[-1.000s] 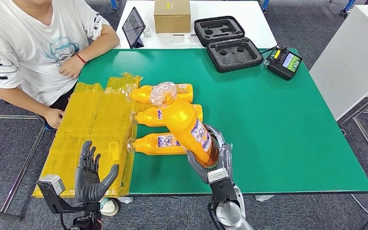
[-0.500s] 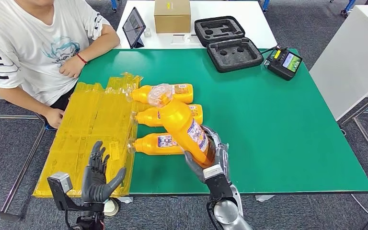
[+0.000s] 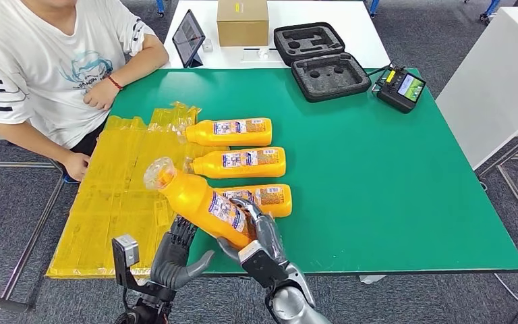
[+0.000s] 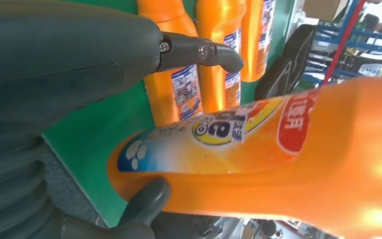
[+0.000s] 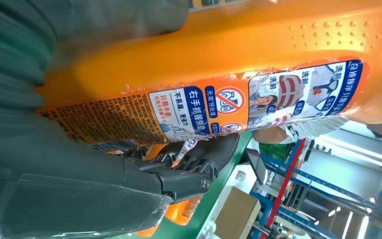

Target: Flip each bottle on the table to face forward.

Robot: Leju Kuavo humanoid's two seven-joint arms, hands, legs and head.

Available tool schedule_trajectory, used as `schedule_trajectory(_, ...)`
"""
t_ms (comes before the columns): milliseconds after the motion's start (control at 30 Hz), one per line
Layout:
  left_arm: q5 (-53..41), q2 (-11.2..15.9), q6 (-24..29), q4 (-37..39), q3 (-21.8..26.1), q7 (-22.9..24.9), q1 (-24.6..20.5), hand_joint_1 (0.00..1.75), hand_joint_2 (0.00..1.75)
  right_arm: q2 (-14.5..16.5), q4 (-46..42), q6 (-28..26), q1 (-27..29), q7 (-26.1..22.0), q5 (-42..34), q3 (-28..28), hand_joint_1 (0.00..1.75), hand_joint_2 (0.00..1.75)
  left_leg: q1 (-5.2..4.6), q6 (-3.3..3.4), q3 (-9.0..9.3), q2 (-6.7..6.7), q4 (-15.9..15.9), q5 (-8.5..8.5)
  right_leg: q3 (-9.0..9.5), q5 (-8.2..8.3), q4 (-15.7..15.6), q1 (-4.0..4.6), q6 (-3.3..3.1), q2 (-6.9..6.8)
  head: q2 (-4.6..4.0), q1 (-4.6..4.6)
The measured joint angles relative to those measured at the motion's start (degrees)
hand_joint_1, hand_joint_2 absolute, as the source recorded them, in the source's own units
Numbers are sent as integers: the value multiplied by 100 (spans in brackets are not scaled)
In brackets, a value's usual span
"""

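While the right hand (image 3: 260,236) grasps the lower body of an orange bottle (image 3: 202,200), its fingers (image 5: 189,164) wrapped across the printed label, the bottle is lifted off the green table (image 3: 391,182), tilted, with its clear-wrapped cap end out over the yellow plastic sheets (image 3: 118,196). Three more orange bottles lie on their sides on the table beyond the held bottle, labels up and caps toward the sheets: the nearest lying bottle (image 3: 270,198) partly hidden behind the held one, the middle bottle (image 3: 239,162) farther on, and the farthest bottle (image 3: 229,131) beyond that. The left hand (image 3: 175,256) is just under the held bottle's middle, fingers apart; in the left wrist view its thumb (image 4: 146,199) lies against the bottle's underside while a dark finger reaches over it (whether it truly grips, I cannot tell). Past the lying bottles, at the table's far edge, sit an open black foam-lined case (image 3: 320,61) and a handheld controller with a lit screen (image 3: 400,88). Beyond the case, on a white table, stand a cardboard box (image 3: 242,21) and a propped tablet (image 3: 188,37). A person in a white printed T-shirt (image 3: 34,67) sits on the sheets' side of the held bottle, one hand near the sheets' edge. The held bottle shows a glossy orange body, a small blue-and-white label and a red patch.
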Motion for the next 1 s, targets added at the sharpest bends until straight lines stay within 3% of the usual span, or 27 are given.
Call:
schedule_trajectory(700, 6, 65, -32, 102, -60, -8, -41, 0, 175, 15, 196, 3, -39, 18, 14, 40, 175, 175, 0, 0, 1, 0, 0, 1, 0, 0, 0, 0, 0, 0, 0, 0)
schedule_trajectory(1000, 311, 66, -336, 174, -126, 152, -262, 0, 175, 23, 509, -59, -333, 176, 432, 236, 175, 175, 0, 0, 3, 0, 1, 2, 0, 1, 1, 0, 0, 1, 0, -1)
